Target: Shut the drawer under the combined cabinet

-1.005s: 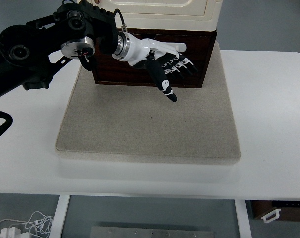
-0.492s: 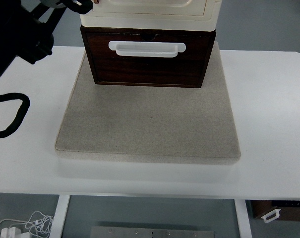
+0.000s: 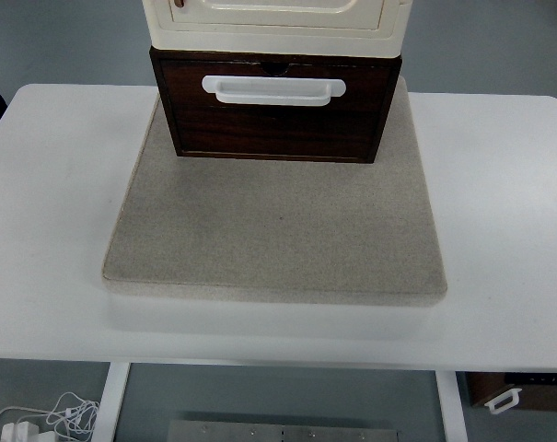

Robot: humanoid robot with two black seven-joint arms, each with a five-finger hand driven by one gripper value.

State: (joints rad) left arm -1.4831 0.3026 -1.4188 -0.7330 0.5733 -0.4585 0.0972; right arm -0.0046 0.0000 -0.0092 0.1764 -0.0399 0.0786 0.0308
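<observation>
The drawer (image 3: pixel 273 118) sits at the far end of a grey mat (image 3: pixel 273 226), directly under the cream cabinet (image 3: pixel 276 20). Its dark wooden front faces the camera and carries a white handle (image 3: pixel 273 88) across the upper part. The front appears nearly flush with the cabinet's base, although the steep downward view leaves it unclear whether a small gap remains behind it.

Neither robot hand shows in the top view, so how far open either one is, or whether it holds anything, cannot be told. Only a sliver of something dark shows at the left edge, level with the far end of the white worktop (image 3: pixel 57 203); what it is cannot be made out.

Judging from the layout, the pushing step looks finished or close to it, with nothing touching the drawer. If the drawer is not fully home, the next move would call for a flat push against the wooden front, straight toward the cabinet, kept centred below the handle so the drawer does not skew or shift the cabinet on the mat.
</observation>
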